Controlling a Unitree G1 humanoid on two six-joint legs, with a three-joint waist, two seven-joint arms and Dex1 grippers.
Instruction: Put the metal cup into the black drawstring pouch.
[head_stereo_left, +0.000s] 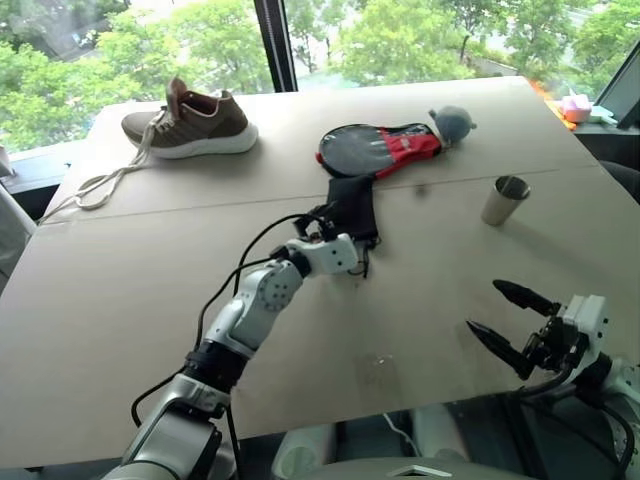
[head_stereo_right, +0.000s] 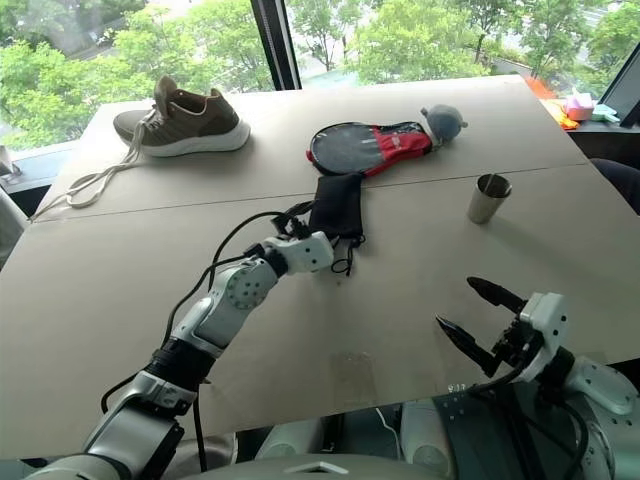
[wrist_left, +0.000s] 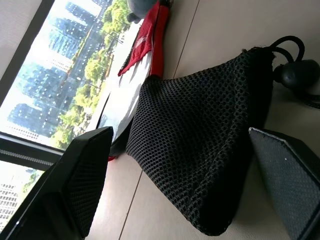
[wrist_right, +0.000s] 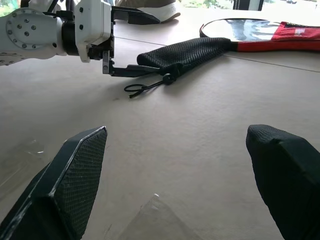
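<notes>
Left gripper (wrist_left: 180, 185), jaws spread, straddles the pouch (wrist_left: 210, 135) to grasp it; right gripper (head_stereo_left: 512, 322) waits open, cup (head_stereo_left: 505, 200) untouched.

- The left gripper (head_stereo_left: 345, 215) fingertips are hidden against the black drawstring pouch (head_stereo_left: 353, 207); contact cannot be judged.
- The metal cup (head_stereo_left: 505, 200) interior is too small to be made out.
- The paddle-shaped case (wrist_left: 131, 85) is cut off by the left wrist view's edge.

White-and-silver jointed arms trail black cables, each ending in a black two-fingered pincer (head_stereo_left: 508, 318) with mesh-textured pads.
</notes>
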